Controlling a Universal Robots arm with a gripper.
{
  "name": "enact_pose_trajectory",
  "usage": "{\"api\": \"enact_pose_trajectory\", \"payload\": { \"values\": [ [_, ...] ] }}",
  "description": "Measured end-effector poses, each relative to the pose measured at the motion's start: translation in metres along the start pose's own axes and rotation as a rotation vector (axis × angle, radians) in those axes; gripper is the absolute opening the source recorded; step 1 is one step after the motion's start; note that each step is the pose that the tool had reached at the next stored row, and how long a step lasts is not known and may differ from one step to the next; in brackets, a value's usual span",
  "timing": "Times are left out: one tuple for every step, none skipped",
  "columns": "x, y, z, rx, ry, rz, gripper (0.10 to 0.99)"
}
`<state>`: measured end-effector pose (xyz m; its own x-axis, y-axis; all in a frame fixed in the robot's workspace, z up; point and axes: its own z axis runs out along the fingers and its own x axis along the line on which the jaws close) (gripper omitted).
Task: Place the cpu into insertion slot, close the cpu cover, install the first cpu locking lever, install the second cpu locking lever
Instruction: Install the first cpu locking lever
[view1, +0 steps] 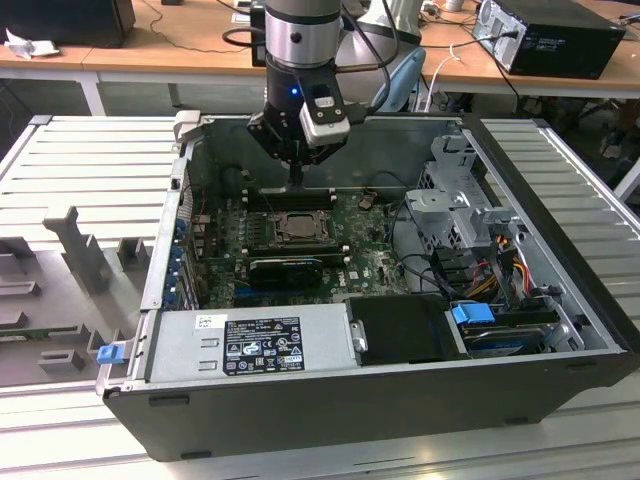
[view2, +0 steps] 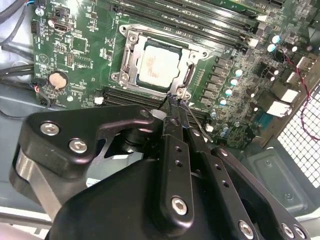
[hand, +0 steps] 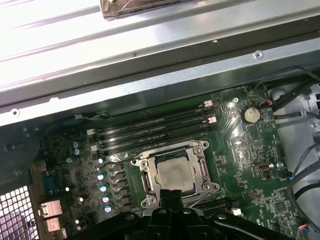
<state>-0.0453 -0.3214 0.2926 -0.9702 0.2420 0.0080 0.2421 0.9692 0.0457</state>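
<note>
My gripper (view2: 175, 102) has its 2 black fingers (view2: 174, 150) pressed together into 1 narrow tip, clenched with nothing visibly between them. That tip hovers in the air above the insertion slot (view2: 160, 62), clear of the frame; my own black linkage blocks the board just in front of the slot.

The cpu (hand: 174, 174) lies flat inside the insertion slot, its pale silver-beige face up and square to the rim. The cpu cover (hand: 204, 170) is a thin silver frame lying down around the chip, its cut-out centre leaving the chip's face bare. In the first wrist view my fingers cut off the slot's near edge.

Beyond the slot run long black memory slots (hand: 155, 131) on the green circuit board (view2: 90, 55). In the exterior view the board lies inside the open computer case (view1: 380, 410), with a grey power supply (view1: 250, 345) at the case's front edge.
</note>
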Motion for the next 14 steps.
{"api": "enact_pose_trajectory", "payload": {
  "values": [
    [0.0000, 0.0000, 0.0001, 0.000, 0.0000, -0.004, 0.106],
    [0.0000, 0.0000, 0.0003, 0.000, -0.0004, -0.009, 0.106],
    [0.0000, 0.0000, 0.0004, 0.000, -0.0005, -0.014, 0.106],
    [0.0000, 0.0000, 0.0004, 0.000, -0.0008, -0.018, 0.106],
    [0.0000, 0.0000, 0.0006, -0.001, -0.0015, -0.029, 0.106],
    [0.0000, 0.0000, 0.0007, -0.001, -0.0014, -0.043, 0.106],
    [0.0000, 0.0000, 0.0008, -0.001, -0.0008, -0.054, 0.106],
    [0.0000, 0.0000, 0.0008, 0.000, -0.0003, -0.067, 0.106],
    [0.0000, 0.0000, 0.0011, 0.000, 0.0011, -0.097, 0.106],
    [0.0000, 0.0000, 0.0012, 0.000, 0.0021, -0.119, 0.106],
    [0.0000, 0.0000, 0.0014, 0.000, 0.0029, -0.136, 0.106],
    [0.0000, 0.0000, 0.0016, 0.000, 0.0036, -0.152, 0.106],
    [0.0000, -0.0001, 0.0017, 0.000, 0.0046, -0.173, 0.106],
    [0.0000, -0.0001, 0.0020, 0.000, 0.0058, -0.199, 0.106]
  ]
}}
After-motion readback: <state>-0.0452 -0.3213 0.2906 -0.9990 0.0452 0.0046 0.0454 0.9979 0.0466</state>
